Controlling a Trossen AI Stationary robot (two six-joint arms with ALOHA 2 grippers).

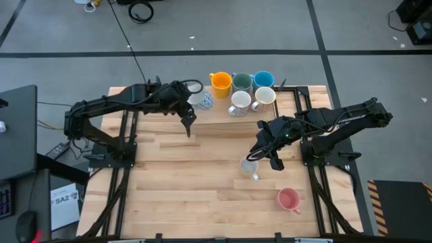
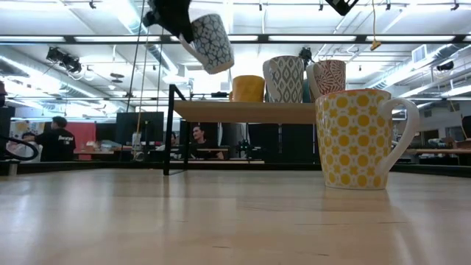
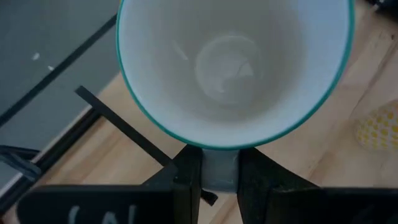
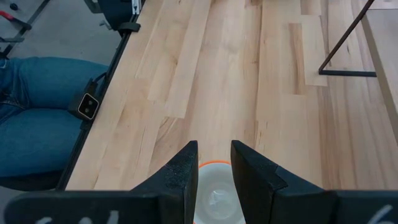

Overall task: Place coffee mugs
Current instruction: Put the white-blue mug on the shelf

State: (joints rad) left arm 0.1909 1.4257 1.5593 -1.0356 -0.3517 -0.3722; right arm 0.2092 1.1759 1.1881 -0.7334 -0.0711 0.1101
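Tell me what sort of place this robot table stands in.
Most likely an open-plan lab or workshop. The low view shows long ceiling strip lights, people seated at desks behind the table, and a monitor; the high view shows a taped grey floor with a coiled cable.

Only one thing reads: "SA2" printed on a white sheet of paper (image 1: 64,200) on the floor beside the table's left corner.
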